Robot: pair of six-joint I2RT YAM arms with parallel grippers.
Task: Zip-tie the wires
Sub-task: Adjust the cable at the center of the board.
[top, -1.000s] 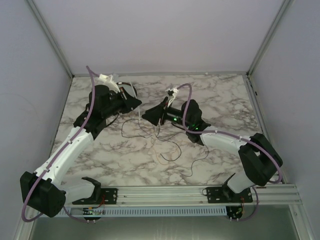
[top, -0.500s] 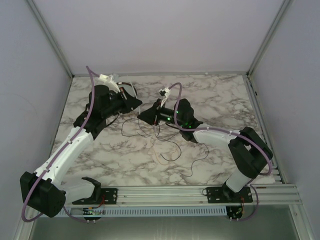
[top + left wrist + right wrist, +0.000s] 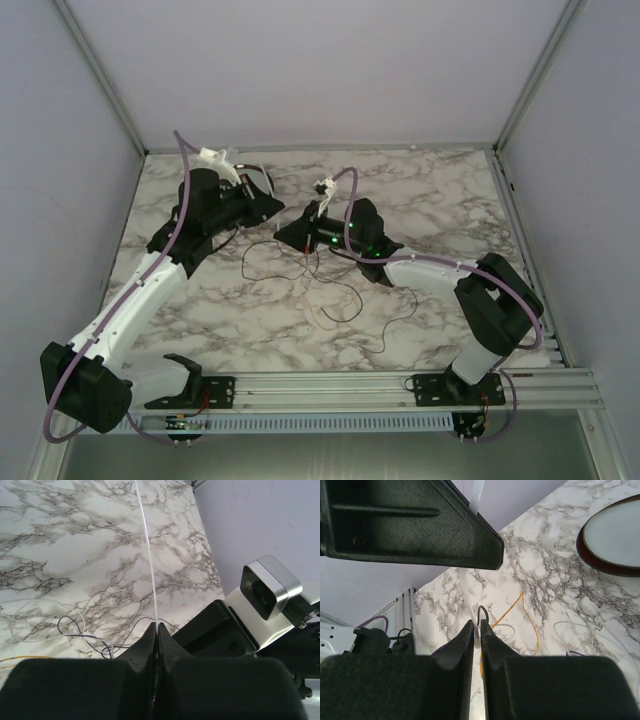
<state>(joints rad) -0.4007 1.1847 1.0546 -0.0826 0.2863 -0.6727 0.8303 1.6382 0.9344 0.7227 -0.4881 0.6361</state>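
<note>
The zip tie (image 3: 148,555) is a thin white strip running straight out from my left gripper (image 3: 157,626), which is shut partway along it. In the right wrist view the strip's lower end (image 3: 468,605) comes down between the fingers of my right gripper (image 3: 479,624), whose jaws have closed on it. A dark wire loop (image 3: 483,608) pokes up at those same fingertips. The wires (image 3: 357,296) lie in loose loops on the marble below both grippers, and an orange strand (image 3: 520,605) lies among them. From above, the left gripper (image 3: 272,208) and right gripper (image 3: 283,235) nearly touch.
A round dark-rimmed dish (image 3: 615,535) sits on the marble table (image 3: 450,200) behind the left gripper. The left gripper's black finger (image 3: 410,525) hangs close over the right wrist camera. Grey walls enclose the table on three sides, and an aluminium rail (image 3: 330,385) runs along the near edge.
The right arm has swung left toward the left gripper, and its jaws have closed from about half open onto the zip tie's free end. The left arm has stayed put.
</note>
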